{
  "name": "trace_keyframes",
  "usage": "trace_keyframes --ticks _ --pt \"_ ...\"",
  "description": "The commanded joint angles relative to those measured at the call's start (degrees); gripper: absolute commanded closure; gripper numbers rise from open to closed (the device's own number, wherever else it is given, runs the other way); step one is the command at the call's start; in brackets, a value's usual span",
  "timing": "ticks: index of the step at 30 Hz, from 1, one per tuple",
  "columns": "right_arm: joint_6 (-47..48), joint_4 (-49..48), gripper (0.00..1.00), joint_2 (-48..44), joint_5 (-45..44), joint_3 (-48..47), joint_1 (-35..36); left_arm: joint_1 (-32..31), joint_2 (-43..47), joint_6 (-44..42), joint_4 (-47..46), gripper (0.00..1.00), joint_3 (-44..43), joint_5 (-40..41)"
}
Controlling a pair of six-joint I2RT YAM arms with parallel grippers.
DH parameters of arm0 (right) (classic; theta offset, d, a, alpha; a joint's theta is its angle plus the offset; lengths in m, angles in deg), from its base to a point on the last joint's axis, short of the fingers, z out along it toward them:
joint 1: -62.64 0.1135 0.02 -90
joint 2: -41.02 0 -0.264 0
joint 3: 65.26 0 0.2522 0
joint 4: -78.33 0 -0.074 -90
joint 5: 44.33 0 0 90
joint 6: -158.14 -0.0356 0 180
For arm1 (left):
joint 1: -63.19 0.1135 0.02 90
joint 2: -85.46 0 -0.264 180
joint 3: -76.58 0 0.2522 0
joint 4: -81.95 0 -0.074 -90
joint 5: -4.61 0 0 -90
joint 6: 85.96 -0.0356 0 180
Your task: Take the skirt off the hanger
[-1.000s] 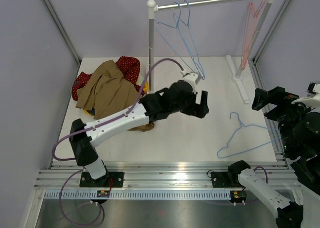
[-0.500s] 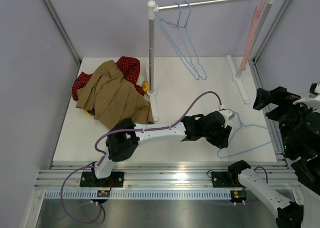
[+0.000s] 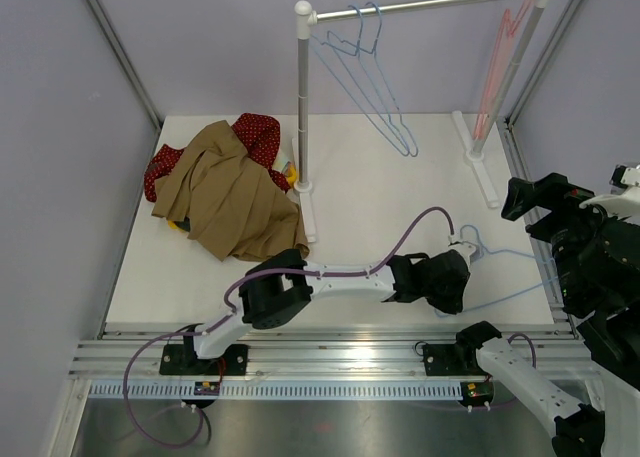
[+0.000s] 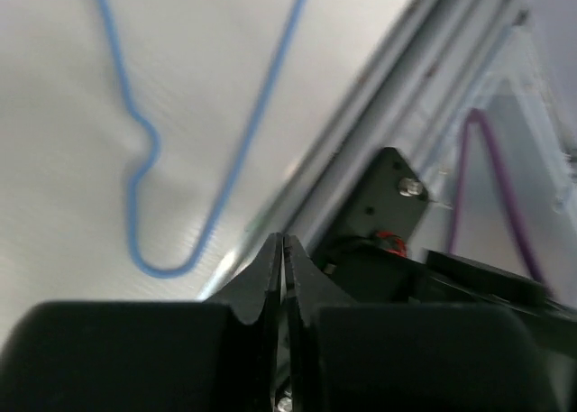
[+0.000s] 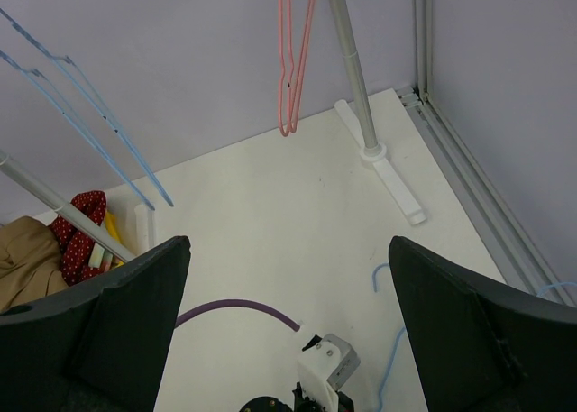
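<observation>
The tan skirt (image 3: 225, 192) lies crumpled at the back left of the table, off any hanger, partly over a red dotted cloth (image 3: 262, 134). A loose blue hanger (image 3: 500, 277) lies flat at the near right. My left gripper (image 3: 452, 289) is low over the table beside that hanger's near end. In the left wrist view this gripper (image 4: 283, 250) is shut with nothing between the jaws, and the blue hanger (image 4: 135, 160) lies just ahead. My right gripper (image 5: 288, 340) is open and empty, high at the right side.
A clothes rack (image 3: 303, 107) stands at the back with two blue hangers (image 3: 375, 87) and pink hangers (image 3: 495, 67) on its bar. The rack's right foot (image 3: 478, 162) sits near the right wall. A metal rail (image 3: 330, 342) runs along the near edge.
My left arm swung from the rack's blue hangers down to the near right of the table. Its gripper closed from wide open to shut. The right arm stayed put.
</observation>
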State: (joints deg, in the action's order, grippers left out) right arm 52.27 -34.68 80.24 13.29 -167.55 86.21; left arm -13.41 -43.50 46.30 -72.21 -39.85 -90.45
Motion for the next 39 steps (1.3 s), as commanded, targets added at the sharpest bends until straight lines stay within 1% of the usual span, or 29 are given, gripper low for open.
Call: trace_keyframes --ticks 1,6,13,18,21,25,26,28,29,32,33,34,35,36,38,39 --pt "-0.99 -0.59 0.01 -0.29 0.39 0.90 -0.19 0.40 -2.16 3.44 2.25 1.00 -3.49 6.45" --pt "-1.52 -1.03 0.01 -0.64 1.00 2.40 -0.19 0.57 -4.27 3.71 3.74 1.00 -5.17 7.87" --pt "-1.52 -1.99 0.01 -0.90 1.27 3.28 -0.19 0.92 -4.98 4.67 7.34 1.00 -4.64 11.82" --pt "-1.44 -2.43 0.01 -0.99 1.36 4.07 -0.11 1.36 -5.68 5.38 10.07 1.00 -4.38 12.09" --pt "-1.26 -2.61 0.00 -1.16 1.36 4.24 -0.11 1.45 -5.33 5.55 11.13 1.00 -2.71 12.53" --pt "-1.26 -2.78 0.01 -1.52 1.09 4.33 -0.19 1.36 -2.96 6.25 10.78 1.00 2.99 12.97" --pt "-1.17 -2.70 0.01 -1.60 1.09 4.42 -0.11 1.28 -1.30 6.43 10.43 1.00 6.31 12.97" --pt "-1.17 -2.70 0.00 -1.61 1.09 4.33 -0.11 1.01 0.37 6.87 10.16 1.00 10.28 13.14" --pt "-1.08 -2.70 0.01 -1.61 1.09 4.25 -0.19 0.49 2.65 7.22 10.25 1.00 14.65 13.41" --pt "-1.00 -2.70 0.01 -1.61 1.00 4.16 -0.19 -0.74 6.61 9.06 11.21 1.00 21.79 15.60" --pt "-0.91 -2.78 0.00 -1.61 0.92 4.16 -0.11 -1.88 9.58 9.76 11.65 1.00 26.69 16.56" --pt "-1.00 -2.87 0.01 -1.69 1.09 4.24 -0.19 -2.41 11.09 10.47 12.26 1.00 29.69 16.75" --pt "-1.08 -2.96 0.00 -1.69 1.09 4.24 -0.19 -3.81 12.58 12.39 12.97 1.00 32.16 17.18" --pt "-1.17 -3.05 0.01 -1.61 1.35 4.33 -0.11 -4.69 16.08 13.45 13.76 1.00 37.23 18.41" --pt "-1.61 -3.40 0.01 -1.61 1.71 4.51 -0.11 -7.58 19.79 17.74 17.18 1.00 41.57 20.60" --pt "-1.87 -3.40 0.00 -1.43 2.23 4.68 -0.19 -8.65 23.29 19.33 18.84 1.00 45.59 21.40"
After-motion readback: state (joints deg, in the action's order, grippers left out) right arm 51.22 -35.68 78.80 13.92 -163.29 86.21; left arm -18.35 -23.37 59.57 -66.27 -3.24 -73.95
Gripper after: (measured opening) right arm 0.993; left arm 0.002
